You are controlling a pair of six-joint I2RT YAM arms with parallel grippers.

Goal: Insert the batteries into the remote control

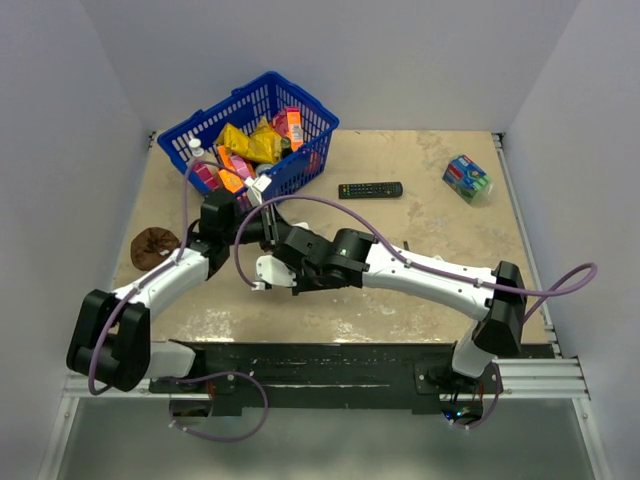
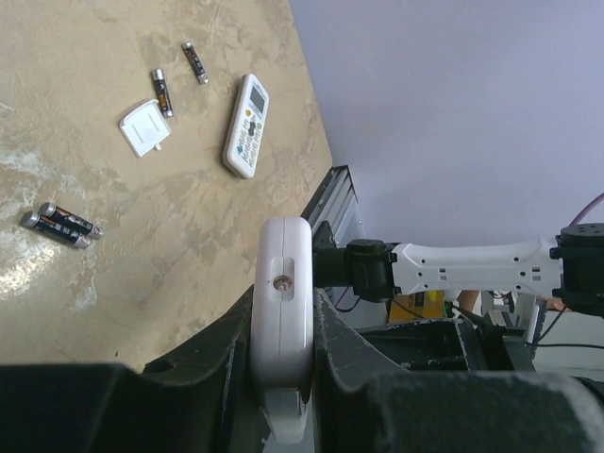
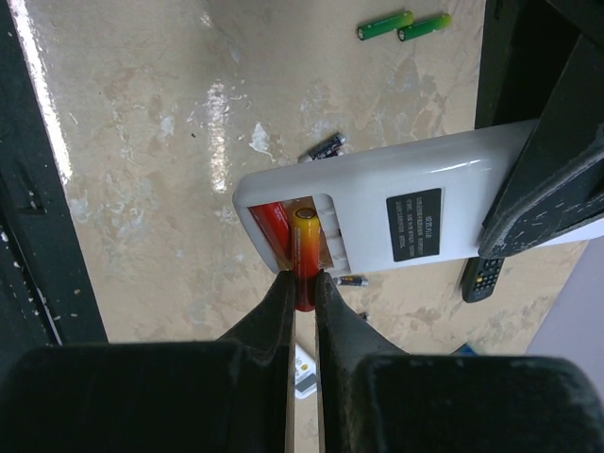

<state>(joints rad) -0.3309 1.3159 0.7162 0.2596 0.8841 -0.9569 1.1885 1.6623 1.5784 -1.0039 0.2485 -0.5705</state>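
Remote control point(image 3: 396, 212) is held up off the table point(image 2: 57, 57) around the middle of the scene, a bit to the left. It's clamped edge-on in the left gripper point(image 2: 283, 316), whose jaws are closed snug on its two broad faces. The right gripper point(image 3: 304, 294) is pinched nearly shut on a red-orange battery point(image 3: 305, 247), whose free end is set in the open battery bay point(image 3: 293, 231). A second red cell looks to be seated beside it, though that can't be confirmed. Handling-wise, the battery is judged light, rigid and slick, so it's best taken across its tail, as it is here, with the tip left free for the contacts. The remote is reckoned to be light hard plastic and probably a bit slippery, so it's best gripped at the end away from the bay. Pushing should be kept gentle so it isn't levered out of the jaws. Counts: two green batteries point(image 3: 385, 25) and at least three dark batteries point(image 3: 326, 146) are seen on the table in the right wrist view. Four dark ones, in two pairs, are seen in the left wrist view, and whether any are the same can't be told. One loose battery cover point(image 2: 144, 127), one white remote with grey buttons point(image 2: 245, 125) and one black remote point(image 1: 370, 189) are lying about too.
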